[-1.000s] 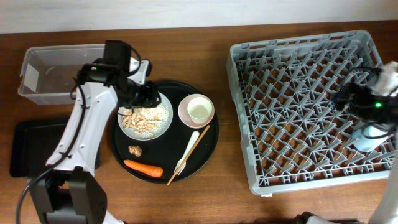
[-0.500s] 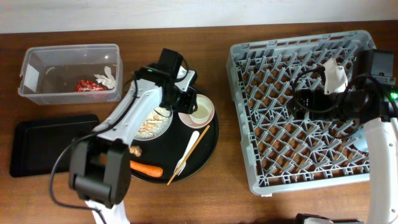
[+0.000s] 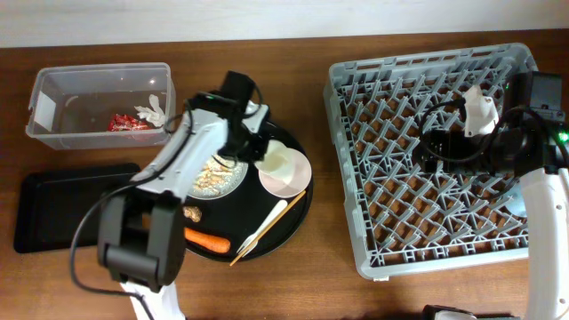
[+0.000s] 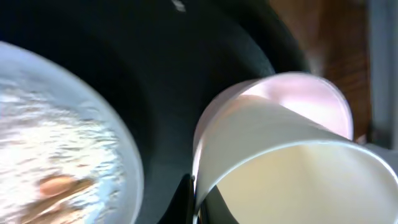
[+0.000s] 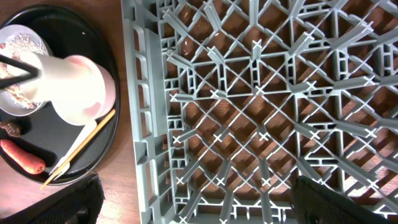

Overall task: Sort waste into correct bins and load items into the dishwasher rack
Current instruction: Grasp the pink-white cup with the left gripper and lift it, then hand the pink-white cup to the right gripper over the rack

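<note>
Overhead: left gripper (image 3: 256, 147) pinches rim of small cream cup (image 3: 278, 160), likely to lift it — right gripper (image 5: 196, 193) wide above dishwasher rack (image 3: 400, 107).

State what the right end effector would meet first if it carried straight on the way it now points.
Probably the grey dishwasher rack, which fills the view ahead of the right end effector; how far off is unclear.

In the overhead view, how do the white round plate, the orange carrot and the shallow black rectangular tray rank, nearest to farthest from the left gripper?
1. White round plate, beside the left gripper.
2. Orange carrot, below the plate.
3. Shallow black rectangular tray, far left.
</note>
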`<act>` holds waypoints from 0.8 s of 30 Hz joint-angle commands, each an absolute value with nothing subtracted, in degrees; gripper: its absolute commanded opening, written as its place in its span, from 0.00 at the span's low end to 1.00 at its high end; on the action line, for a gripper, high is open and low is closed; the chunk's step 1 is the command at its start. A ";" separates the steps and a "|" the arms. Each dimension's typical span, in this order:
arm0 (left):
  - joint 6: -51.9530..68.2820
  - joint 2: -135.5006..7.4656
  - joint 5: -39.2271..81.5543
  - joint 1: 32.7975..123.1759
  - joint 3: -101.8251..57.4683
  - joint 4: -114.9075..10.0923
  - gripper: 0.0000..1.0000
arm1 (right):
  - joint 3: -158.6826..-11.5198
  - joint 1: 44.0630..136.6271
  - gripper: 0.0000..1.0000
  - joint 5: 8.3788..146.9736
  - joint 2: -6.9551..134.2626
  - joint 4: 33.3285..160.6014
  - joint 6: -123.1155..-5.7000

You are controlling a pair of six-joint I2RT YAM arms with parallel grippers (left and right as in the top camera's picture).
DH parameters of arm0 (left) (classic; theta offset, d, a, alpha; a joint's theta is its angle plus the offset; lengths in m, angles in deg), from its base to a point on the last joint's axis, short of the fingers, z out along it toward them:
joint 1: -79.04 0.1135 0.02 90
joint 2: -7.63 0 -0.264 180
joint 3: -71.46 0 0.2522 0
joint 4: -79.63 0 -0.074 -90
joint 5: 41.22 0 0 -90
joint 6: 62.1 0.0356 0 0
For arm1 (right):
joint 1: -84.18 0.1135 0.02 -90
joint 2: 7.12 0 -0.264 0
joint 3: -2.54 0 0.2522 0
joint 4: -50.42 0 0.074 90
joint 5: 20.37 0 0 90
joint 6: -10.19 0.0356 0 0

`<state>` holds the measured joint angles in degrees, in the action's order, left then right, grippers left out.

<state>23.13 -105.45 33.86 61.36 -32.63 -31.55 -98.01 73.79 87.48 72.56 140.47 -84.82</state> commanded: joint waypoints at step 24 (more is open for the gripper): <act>20.39 -95.63 -30.97 64.34 -35.88 -40.35 0.00 | -98.55 82.60 0.99 151.10 81.50 135.18 -121.39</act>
